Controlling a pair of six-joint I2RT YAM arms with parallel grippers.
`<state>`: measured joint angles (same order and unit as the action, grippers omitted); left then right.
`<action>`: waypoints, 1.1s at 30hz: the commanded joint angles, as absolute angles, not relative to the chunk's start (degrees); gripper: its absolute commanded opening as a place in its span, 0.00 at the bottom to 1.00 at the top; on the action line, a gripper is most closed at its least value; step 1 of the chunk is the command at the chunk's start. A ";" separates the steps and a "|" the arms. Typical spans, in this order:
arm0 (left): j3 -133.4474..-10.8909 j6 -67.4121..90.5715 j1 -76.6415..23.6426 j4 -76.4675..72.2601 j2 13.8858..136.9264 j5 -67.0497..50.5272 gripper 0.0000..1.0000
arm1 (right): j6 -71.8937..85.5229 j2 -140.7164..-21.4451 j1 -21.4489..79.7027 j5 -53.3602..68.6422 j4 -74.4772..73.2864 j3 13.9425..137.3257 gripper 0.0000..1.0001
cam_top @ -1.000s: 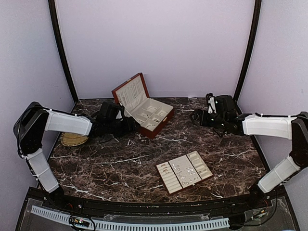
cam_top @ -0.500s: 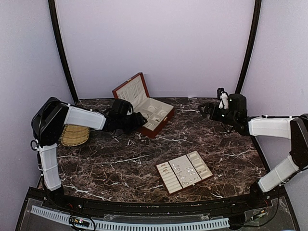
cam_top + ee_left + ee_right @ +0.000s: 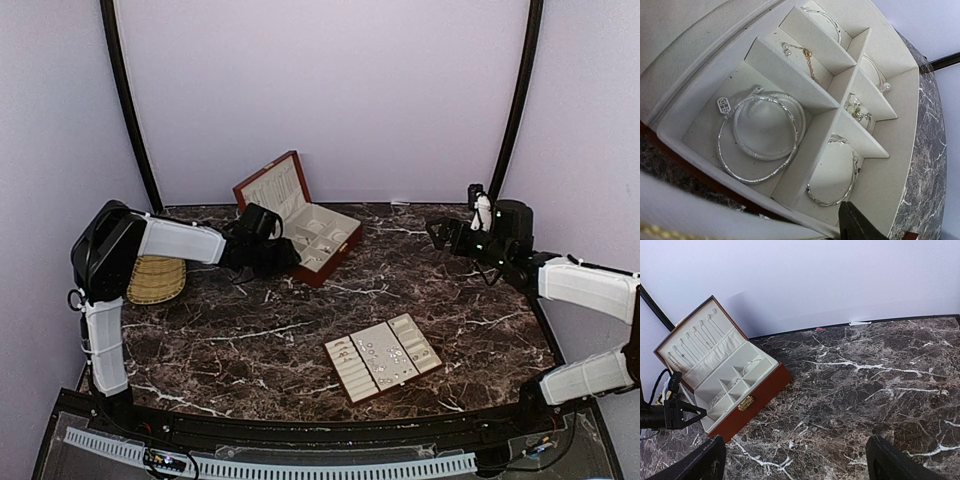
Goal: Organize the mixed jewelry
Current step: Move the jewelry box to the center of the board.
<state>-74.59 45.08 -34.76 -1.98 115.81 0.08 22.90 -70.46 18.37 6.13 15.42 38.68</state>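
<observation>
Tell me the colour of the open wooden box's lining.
The lining is cream; left wrist view shows it best.

Tiny silvery pieces (image 3: pixel 385 355) lie in loose rows on the cream slotted tray (image 3: pixel 352 385). More sit in the open wooden box (image 3: pixel 340 258). Two large silver hoops (image 3: pixel 760 135) lie flat and overlapping in one compartment. A thin bangle (image 3: pixel 832 175) lies in the adjoining compartment, and a fine chain (image 3: pixel 809 60) in another.

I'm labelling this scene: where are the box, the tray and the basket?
box (image 3: pixel 767 392), right wrist view, red-brown front wall.
tray (image 3: pixel 352 382), top view, bare end of its left panel.
basket (image 3: pixel 158 285), top view, woven side.
</observation>
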 commanded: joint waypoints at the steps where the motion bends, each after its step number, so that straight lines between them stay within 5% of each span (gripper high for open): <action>1: -71.97 39.42 -33.38 9.67 113.81 1.98 0.54 | 22.04 -68.38 18.37 4.74 13.42 37.28 0.99; 18: -63.20 27.34 -27.25 13.15 102.09 3.05 0.49 | 23.73 -66.86 18.41 6.07 10.28 36.51 0.98; 33: -69.35 25.43 -27.25 12.05 106.58 -4.67 0.63 | 28.21 -68.87 20.05 7.33 11.25 35.20 0.98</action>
